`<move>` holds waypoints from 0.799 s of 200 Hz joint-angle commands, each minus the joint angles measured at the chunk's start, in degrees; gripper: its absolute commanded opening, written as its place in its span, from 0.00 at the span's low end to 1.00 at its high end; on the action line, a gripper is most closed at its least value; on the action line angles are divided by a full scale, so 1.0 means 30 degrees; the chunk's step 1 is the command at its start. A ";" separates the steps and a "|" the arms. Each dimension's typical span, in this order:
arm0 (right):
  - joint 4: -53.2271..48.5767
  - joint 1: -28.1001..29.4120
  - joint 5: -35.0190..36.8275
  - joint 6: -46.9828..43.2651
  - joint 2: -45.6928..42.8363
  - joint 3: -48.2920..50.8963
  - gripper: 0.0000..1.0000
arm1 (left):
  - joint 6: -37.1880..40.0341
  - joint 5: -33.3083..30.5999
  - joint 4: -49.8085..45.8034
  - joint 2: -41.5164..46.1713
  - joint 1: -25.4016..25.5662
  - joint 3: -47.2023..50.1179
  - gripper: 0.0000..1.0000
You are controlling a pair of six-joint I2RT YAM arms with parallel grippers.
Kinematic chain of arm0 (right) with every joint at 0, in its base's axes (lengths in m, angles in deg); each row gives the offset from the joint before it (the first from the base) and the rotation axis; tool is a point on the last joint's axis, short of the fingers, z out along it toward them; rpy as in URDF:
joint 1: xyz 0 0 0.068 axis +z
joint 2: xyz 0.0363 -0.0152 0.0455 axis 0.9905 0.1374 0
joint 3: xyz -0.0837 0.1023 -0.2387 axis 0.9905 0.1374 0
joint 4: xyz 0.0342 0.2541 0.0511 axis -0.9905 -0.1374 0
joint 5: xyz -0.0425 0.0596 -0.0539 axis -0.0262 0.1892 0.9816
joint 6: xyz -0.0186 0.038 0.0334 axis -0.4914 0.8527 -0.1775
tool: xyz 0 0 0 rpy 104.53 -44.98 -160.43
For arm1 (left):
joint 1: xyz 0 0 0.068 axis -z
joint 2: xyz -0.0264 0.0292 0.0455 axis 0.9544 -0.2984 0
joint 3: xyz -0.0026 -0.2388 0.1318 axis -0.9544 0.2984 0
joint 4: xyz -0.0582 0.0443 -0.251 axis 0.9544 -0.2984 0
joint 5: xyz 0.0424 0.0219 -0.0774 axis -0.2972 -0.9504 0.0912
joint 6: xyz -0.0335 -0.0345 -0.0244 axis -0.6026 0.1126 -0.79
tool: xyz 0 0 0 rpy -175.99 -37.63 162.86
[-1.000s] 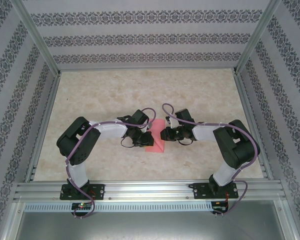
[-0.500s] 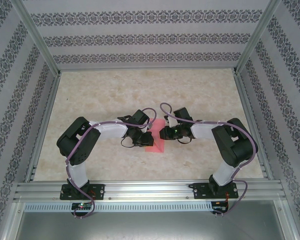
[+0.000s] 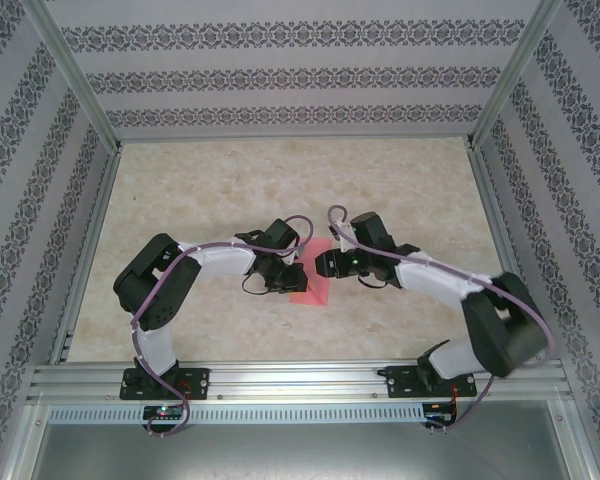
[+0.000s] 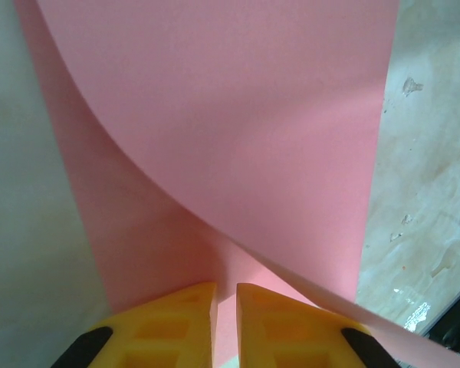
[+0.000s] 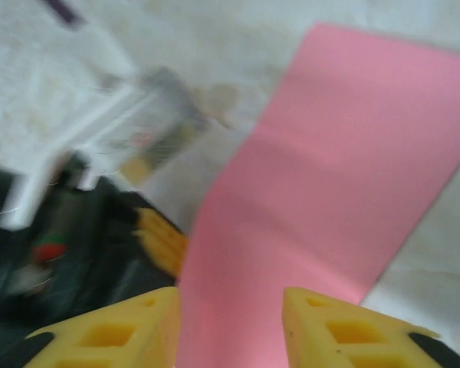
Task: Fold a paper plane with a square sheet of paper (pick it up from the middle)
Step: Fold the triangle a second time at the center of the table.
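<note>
At the lower centre of the left wrist view, the left gripper (image 4: 226,295) clamps the square sheet of paper (image 4: 238,115), which curls up off the table (image 4: 429,153), probably to anchor it for folding. Further right, the right gripper (image 5: 230,303) hovers over the sheet with its jaws spread, grasping nothing.

Surface (image 3: 280,180) is a pale beige marbled slab, and the pink sheet of paper (image 3: 311,288) lies on it around the middle, one part curling up off it.

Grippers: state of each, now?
Left gripper: shut on the pink paper.
Right gripper: open, above the paper.
</note>
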State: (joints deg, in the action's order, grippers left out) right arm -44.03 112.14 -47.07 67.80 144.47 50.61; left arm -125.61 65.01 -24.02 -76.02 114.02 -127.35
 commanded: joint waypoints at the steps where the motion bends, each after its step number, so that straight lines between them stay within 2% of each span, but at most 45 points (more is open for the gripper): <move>1: 0.0890 0.0310 0.1204 -0.0194 -0.1934 0.1937 0.45 | 0.0353 -0.0444 -0.0616 0.0039 0.0238 -0.0395 0.17; 31: 0.2823 0.1885 0.2649 -0.0676 -0.5007 0.4230 0.49 | 0.0331 -0.0386 -0.0499 -0.0077 0.0242 -0.0420 0.17; 53: 0.3153 0.2854 0.3743 -0.0513 -0.5669 0.4564 0.51 | 0.0225 -0.0311 -0.0286 -0.0092 0.0253 -0.0360 0.17; 120: 0.4268 0.3932 0.2983 -0.0028 -0.2332 0.3359 0.51 | 0.0242 -0.0132 -0.0184 -0.0240 0.0240 -0.0376 0.17; 160: 0.4304 0.3934 0.2647 -0.0192 -0.0915 0.2713 0.43 | 0.0252 -0.0105 -0.0209 -0.0228 0.0238 -0.0369 0.17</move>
State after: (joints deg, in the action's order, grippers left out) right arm -33.56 123.62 -38.02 67.75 139.97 61.30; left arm -125.63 64.85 -24.24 -76.02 114.02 -127.44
